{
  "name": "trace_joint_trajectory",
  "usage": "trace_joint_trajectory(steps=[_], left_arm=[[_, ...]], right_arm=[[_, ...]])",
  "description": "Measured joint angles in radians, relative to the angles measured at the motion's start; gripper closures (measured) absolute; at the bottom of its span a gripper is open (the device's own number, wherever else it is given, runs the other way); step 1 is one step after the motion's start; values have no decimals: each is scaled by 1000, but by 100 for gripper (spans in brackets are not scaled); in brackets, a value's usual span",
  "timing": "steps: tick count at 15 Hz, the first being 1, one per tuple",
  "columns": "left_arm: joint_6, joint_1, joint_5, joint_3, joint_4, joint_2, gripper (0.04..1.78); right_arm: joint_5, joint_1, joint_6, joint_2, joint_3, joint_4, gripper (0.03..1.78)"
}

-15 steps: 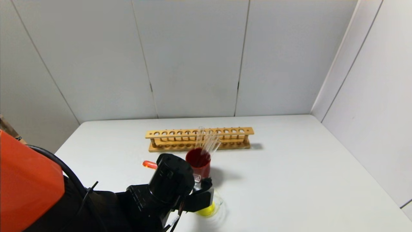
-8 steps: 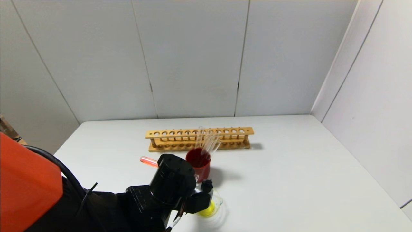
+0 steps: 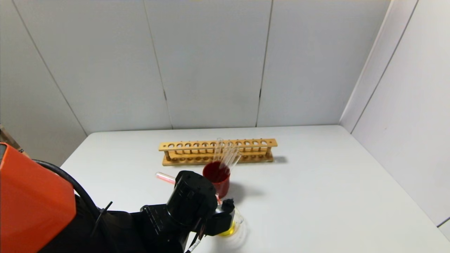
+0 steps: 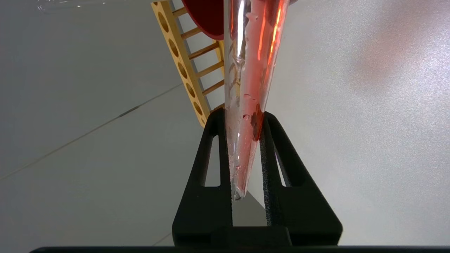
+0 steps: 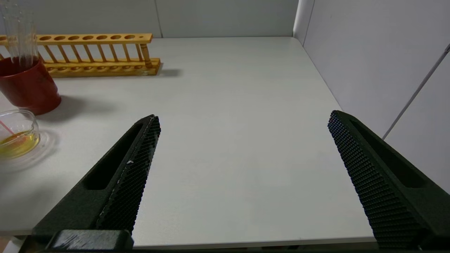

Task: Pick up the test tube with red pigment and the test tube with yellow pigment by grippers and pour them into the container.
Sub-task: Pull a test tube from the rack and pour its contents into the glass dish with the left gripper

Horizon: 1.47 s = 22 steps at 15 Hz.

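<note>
The right gripper sits at the near right edge of the table, its 2 fingers spread wide with nothing between them. At the near left, the left gripper has its 2 fingers pinching the red tube, which lies tilted, its rounded end sticking out to the far left of the wrist and its mouth end pointing down into the cup. Red-orange film streaks the inside of the tube's glass. The cup stands just right of the left gripper and holds yellow liquid with a touch of orange in it. Just beyond it stands a solid red cup with several clear tubes leaning in it. Farther back, a wooden rack runs left to right across the table.
</note>
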Motion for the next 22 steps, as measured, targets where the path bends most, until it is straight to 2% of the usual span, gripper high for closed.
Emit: trace_joint_trajectory(steps=[22], left_arm=[[73, -48, 24, -2, 1, 11, 152]], right_arm=[[0, 0, 0, 0, 0, 0, 7]])
